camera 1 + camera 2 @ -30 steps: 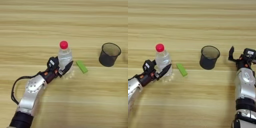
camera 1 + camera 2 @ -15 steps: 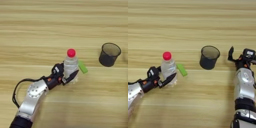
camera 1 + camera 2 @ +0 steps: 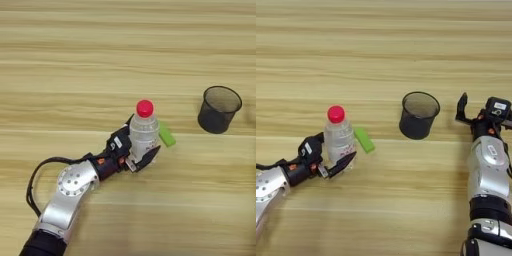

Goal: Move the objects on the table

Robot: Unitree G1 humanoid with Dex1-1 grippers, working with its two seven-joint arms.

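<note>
Nearest, my left gripper point(image 3: 141, 151) releases the clear plastic bottle point(image 3: 143, 135), upright with its round red cap. Just behind lies a green block point(image 3: 166, 135); farther right stands the black mesh cup point(image 3: 418, 115), and my right gripper point(image 3: 471, 106) idles, fingers wide open.

Bright even light, faint shadows

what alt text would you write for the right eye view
The left gripper releases an upright clear plastic bottle with a red cap on a light-wood table, a small green block just beside it. A black mesh cup stands mid-table; the right gripper rests beyond it.
</note>
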